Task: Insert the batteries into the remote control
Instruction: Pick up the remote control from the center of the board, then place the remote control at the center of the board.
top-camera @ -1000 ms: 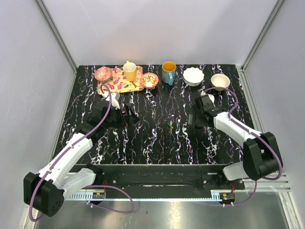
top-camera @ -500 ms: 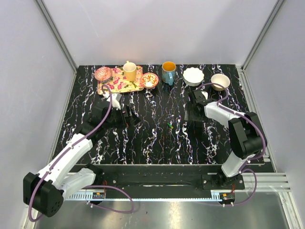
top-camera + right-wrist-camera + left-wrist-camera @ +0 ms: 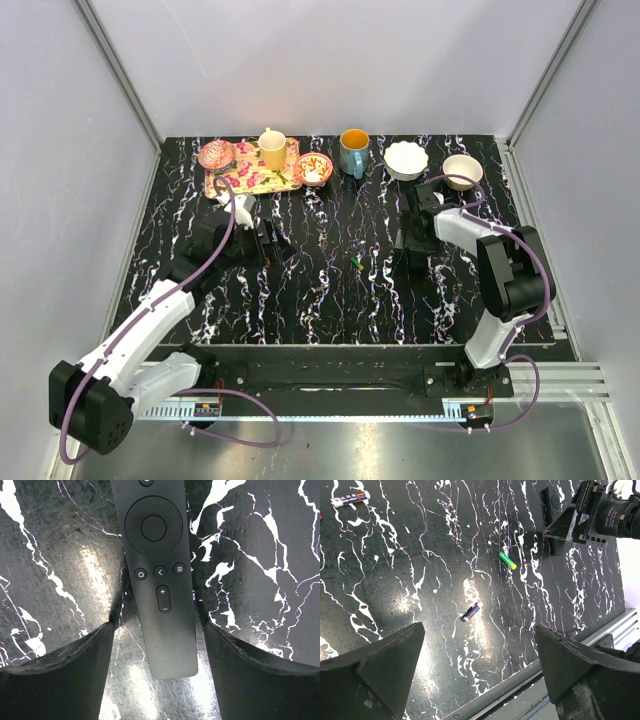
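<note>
As only wrist views show, right tool (image 3: 157, 626) apart astride remote control (image 3: 156, 555), left tool (image 3: 479, 627) apart near batteries (image 3: 508, 560).

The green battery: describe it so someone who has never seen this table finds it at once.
Start at the black, white-veined table; near its middle lie two small cells. The green battery is the one nearer the black remote control. Its bright green wrap with a yellowish tip sets it apart from the dark battery lying nearby.
</note>
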Robot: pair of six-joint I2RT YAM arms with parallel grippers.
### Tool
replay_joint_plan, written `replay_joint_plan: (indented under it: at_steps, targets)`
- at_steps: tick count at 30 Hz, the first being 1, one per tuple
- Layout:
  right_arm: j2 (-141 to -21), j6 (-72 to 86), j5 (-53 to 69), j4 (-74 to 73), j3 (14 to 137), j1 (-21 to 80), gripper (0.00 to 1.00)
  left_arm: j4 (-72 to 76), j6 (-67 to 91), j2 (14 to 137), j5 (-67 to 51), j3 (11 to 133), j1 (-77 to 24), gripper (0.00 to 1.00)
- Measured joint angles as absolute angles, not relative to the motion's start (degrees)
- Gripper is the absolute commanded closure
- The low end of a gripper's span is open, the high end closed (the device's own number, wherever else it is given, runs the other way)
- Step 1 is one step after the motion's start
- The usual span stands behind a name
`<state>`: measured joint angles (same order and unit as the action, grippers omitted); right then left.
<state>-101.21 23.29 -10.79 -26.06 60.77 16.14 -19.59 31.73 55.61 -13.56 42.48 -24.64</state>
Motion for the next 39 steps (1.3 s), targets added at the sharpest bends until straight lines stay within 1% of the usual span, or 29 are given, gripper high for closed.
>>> replay_joint_plan:
  at_steps: [1,2,5,6,8,11,12,13,14,18,21,24,28,30,31,35,39]
  targets:
    - [-101.2,23.2,-10.8,-26.1,60.8,16.1,0.25,-19.6,31.7,55.6,-13.6,42.5,-24.6,0.03]
    - [-101.2,23.2,-10.7,-26.1,60.8,16.0,0.30,-19.6,31.7,55.6,-13.6,42.5,-24.6,0.04]
    - [-101.3,22.9,-10.5,-26.1,60.8,15.7,0.37,-19.6,31.7,55.7,-14.0,42.5,-24.6,0.04]
    - [-101.3,22.9,-10.4,-26.1,60.9,15.5,0.44,-19.6,31.7,55.9,-14.1,42.5,-24.6,0.04]
    - [-101.4,22.8,-10.4,-26.1,60.9,15.4,0.50,-19.6,31.7,56.1,-14.4,42.5,-24.6,0.04]
    - [-101.4,22.7,-10.3,-26.0,60.9,15.2,0.67,-19.6,31.7,56.1,-14.5,42.5,-24.6,0.05]
    - [-101.4,22.7,-10.3,-26.1,60.9,15.2,0.82,-19.6,31.7,56.1,-14.6,42.5,-24.6,0.05]
    - [-101.4,22.9,-10.3,-26.1,60.9,15.2,0.93,-19.6,31.7,56.1,-14.6,42.5,-24.6,0.05]
    - [-101.4,22.8,-10.2,-26.1,60.9,15.2,1.00,-19.6,31.7,56.1,-14.6,42.5,-24.6,0.05]
    - [-101.0,23.4,-9.8,-26.0,60.7,15.1,1.00,-19.7,31.7,56.1,-14.5,42.5,-24.6,0.06]
    - [-98.3,24.6,-10.3,-27.4,59.8,17.2,1.00,-19.9,31.7,55.7,-13.9,42.5,-24.6,0.06]
    - [-92.5,26.4,-11.5,-29.8,59.1,23.2,1.00,-20.5,32.1,54.3,-12.2,42.5,-24.6,0.06]
    - [-83.7,30.7,-13.0,-31.2,58.1,34.3,1.00,-21.0,33.5,52.1,-9.2,42.5,-24.6,0.07]
    - [-81.5,33.2,-13.4,-31.9,57.2,38.6,1.00,-20.9,34.6,51.3,-7.6,42.4,-24.7,0.01]
    - [-81.1,34.7,-13.8,-32.4,56.9,40.9,1.00,-20.7,35.2,50.7,-6.5,42.2,-24.7,0.01]
    - [-85.0,39.1,-14.7,-34.2,57.4,49.0,1.00,-20.9,38.0,48.3,-2.5,40.0,-24.7,0.01]
    - [-91.9,42.2,-15.4,-35.0,59.1,53.2,1.00,-22.1,40.7,45.9,0.9,38.5,-24.7,0.01]
